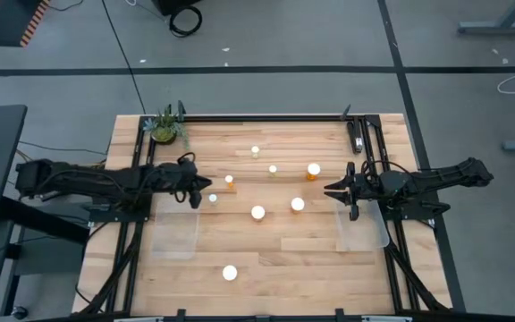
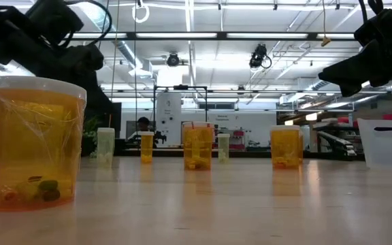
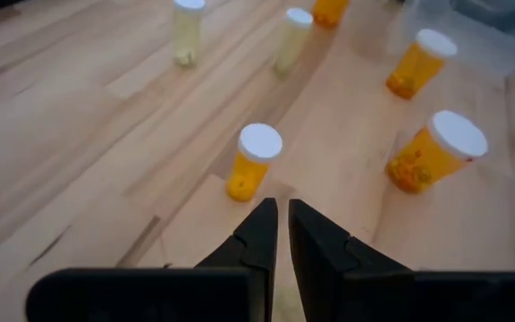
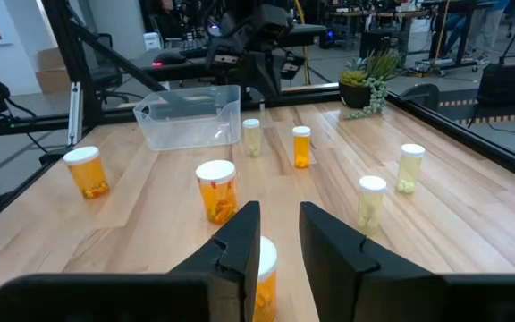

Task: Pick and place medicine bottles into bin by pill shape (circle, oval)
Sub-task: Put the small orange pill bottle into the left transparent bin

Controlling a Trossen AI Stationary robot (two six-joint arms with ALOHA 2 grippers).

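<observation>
Judged as the reach for a pick, nothing gripped yet. Open the left tool (image 3: 282,225) first: fingers nearly together, only a thin slit between them, nothing held, and far too narrow for a bottle. Then line up on the small amber medicine bottle (image 3: 252,162) standing upright just ahead of the fingertips, white cap up. Spread wider than the body, come down level so one finger passes each side, and close on the amber body below the cap (a cap-only pinch probably slips). Go slowly near contact; a bottle this light and narrow likely tips at a nudge from one finger. Check the pill shape through the amber wall before choosing a bin; not readable from here.

Left arm stretched in from the left edge of the worktop (image 1: 266,241), low over the wood, tool (image 1: 195,192) pointing toward the middle, just beyond the far edge of the clear left bin (image 1: 175,240). Right arm reaching in from the right edge, right tool (image 1: 338,190) aimed at the bottle cluster, fingers apart with a clear gap and gripping nothing; a white-capped amber bottle (image 4: 263,264) showing through that gap, near the tips but untouched as far as can be told. Clear right bin (image 1: 365,234) just beside that arm. Other bottles scattered upright across the middle of the worktop, one apart near the front edge (image 1: 230,272).
</observation>
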